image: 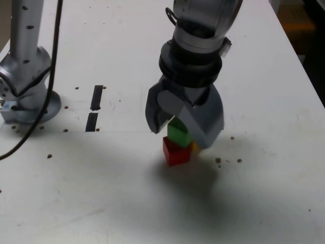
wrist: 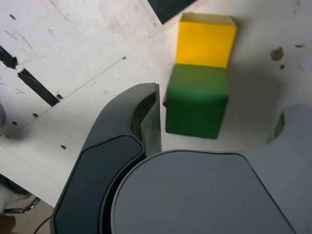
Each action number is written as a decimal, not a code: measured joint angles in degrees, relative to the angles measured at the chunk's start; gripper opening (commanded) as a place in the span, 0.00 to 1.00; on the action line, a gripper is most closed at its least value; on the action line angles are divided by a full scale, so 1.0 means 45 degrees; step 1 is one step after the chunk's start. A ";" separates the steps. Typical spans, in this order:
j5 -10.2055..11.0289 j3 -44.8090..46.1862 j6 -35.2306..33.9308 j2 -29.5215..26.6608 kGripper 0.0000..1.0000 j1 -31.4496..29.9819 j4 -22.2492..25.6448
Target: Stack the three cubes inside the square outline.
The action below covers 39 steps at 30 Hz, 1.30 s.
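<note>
Your gripper (image: 177, 129) hangs with its fingers (wrist: 146, 117) spread around the green cube (image: 179, 133), a gap showing at each side, nothing clamped. Green sits atop the red cube (image: 176, 151). The yellow cube (wrist: 205, 40), just beyond the fingertips, is mostly hidden in the exterior view. You can't make out the square outline. The white table (image: 264, 101) is scuffed, speckled with brown crumbs (image: 218, 160).

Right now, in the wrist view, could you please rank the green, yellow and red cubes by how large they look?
1. green cube, largest, though it sits nearest the camera.
2. yellow cube, slightly smaller.
3. red cube, only a sliver showing; true size hidden.
</note>
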 measured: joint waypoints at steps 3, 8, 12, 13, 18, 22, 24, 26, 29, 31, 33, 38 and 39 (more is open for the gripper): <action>0.0115 0.0083 -0.0014 0.0000 0.76 0.0062 -0.0091; 0.0223 0.0296 -0.0067 0.0023 0.49 0.0168 -0.0566; 0.0127 0.0309 -0.0161 0.0177 0.36 0.0235 -0.0675; 0.0082 0.0309 -0.0169 0.0196 0.35 0.0273 -0.0682; -0.0010 0.0269 -0.0223 0.0200 0.28 0.0374 -0.0581; 0.0140 0.0137 -0.0343 0.0165 0.26 0.0388 -0.0455; 0.0198 0.0098 -0.0391 0.0154 0.26 0.0388 -0.0373; 0.0258 0.0044 -0.0433 0.0118 0.26 0.0388 -0.0267; 0.0414 -0.0116 -0.0586 -0.0092 0.26 0.0389 0.0127; 0.0532 -0.0202 -0.0713 -0.0476 0.26 0.0389 0.0474; 0.0724 -0.0256 -0.0917 -0.0942 0.26 0.0389 0.1040; 0.1312 0.0030 -0.1241 -0.2474 0.27 0.0448 0.1954; 0.1413 0.0306 -0.1305 -0.2668 0.27 0.0498 0.1960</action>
